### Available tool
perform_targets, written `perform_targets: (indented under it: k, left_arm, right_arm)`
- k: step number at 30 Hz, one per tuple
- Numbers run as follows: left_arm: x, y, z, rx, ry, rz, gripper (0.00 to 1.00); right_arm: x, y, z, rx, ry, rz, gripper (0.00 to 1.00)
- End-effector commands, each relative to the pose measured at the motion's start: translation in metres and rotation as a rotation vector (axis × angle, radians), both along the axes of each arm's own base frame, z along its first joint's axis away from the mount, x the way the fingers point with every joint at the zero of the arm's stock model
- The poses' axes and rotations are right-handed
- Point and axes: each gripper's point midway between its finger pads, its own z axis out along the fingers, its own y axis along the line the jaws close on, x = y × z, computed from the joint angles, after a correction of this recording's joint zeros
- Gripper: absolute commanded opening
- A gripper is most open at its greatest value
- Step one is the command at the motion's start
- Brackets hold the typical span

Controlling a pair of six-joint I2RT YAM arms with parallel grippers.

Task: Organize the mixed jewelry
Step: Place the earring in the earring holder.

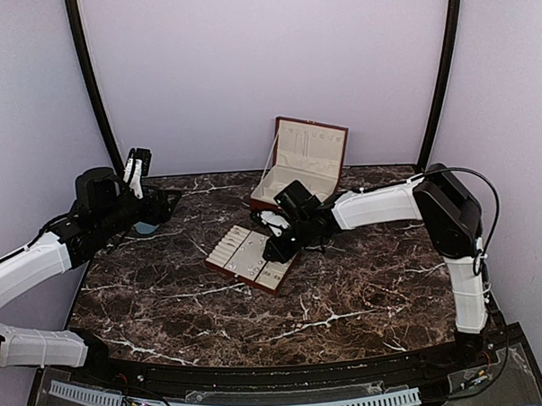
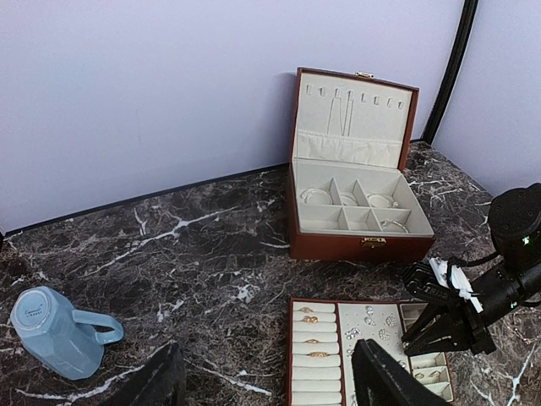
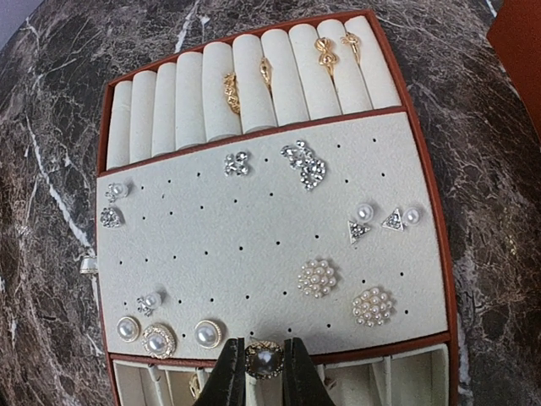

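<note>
The right wrist view alone resolved the mixed jewelry (image 3: 317, 277): pearl clusters, sparkling stone studs and small triangles were seen scattered on the perforated cream pad of the tray (image 3: 102, 139), and gold rings were tucked between the padded rolls at its far end. At the near edge of that pad a round gold-rimmed stud (image 3: 265, 358) was clamped between the dark fingers of the right pincer (image 3: 264, 376). In the overhead view these pieces were lost as specks, and only the pincer's place over the tray could be made out on the brown, white-veined marble desk (image 1: 347, 299). The left wrist view supplied what the others lacked. The hinged red-brown box (image 2: 355, 245) was shown open, with thin metal loops in its cream-lined compartments, and a pale blue faceted cup (image 2: 55, 330) was seen standing upside down. The left pincer (image 2: 269, 385) was held with its fingers wide apart.
</note>
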Motion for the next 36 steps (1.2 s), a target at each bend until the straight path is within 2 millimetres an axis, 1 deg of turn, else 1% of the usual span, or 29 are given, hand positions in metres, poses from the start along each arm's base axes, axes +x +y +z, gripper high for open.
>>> perform_targets:
  k: [1, 11, 28, 33, 36]
  left_arm:
    - [0.0, 0.002, 0.011, 0.0, -0.027, 0.005, 0.7]
    - [0.0, 0.002, 0.011, 0.002, -0.024, 0.007, 0.7]
    - [0.0, 0.003, 0.011, 0.004, -0.025, 0.008, 0.7]
    - [0.0, 0.003, 0.011, 0.002, -0.024, 0.009, 0.7]
    - [0.0, 0.003, 0.011, 0.002, -0.024, 0.008, 0.7]
  right_arm:
    - [-0.001, 0.003, -0.01, -0.035, -0.006, 0.006, 0.09]
    - [-0.003, 0.002, -0.022, -0.088, -0.015, 0.016, 0.09]
    - [-0.005, 0.005, -0.032, -0.19, -0.064, 0.019, 0.12]
    - [-0.004, 0.007, -0.029, -0.187, -0.071, 0.018, 0.13]
    - [-0.004, 0.011, -0.023, -0.171, -0.071, 0.018, 0.16]
